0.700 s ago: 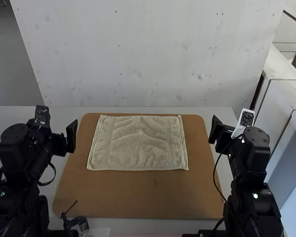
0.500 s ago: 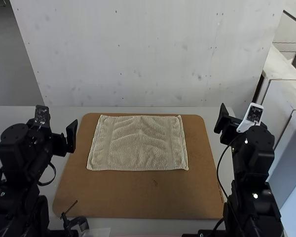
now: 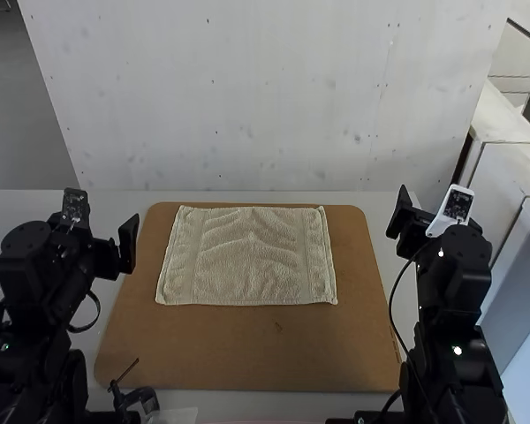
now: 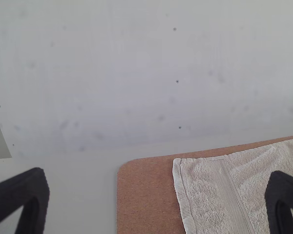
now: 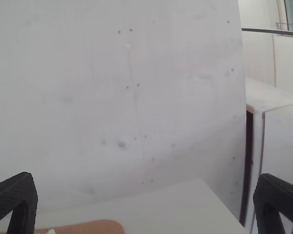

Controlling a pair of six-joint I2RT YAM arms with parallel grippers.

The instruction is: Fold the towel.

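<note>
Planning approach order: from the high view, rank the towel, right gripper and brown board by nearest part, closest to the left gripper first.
From the left gripper:
1. Brown board: left edge right beside it.
2. Towel: spread on the board, farther in.
3. Right gripper: across, beyond the board's right side.

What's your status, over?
Left gripper open, empty. Right gripper open, empty. Towel spread, lightly rippled, on brown board. Nothing on top of it.

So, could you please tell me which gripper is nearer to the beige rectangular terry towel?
The left one. The left gripper hangs just left of the towel; the right gripper is off to its right, across a wider gap.
</note>
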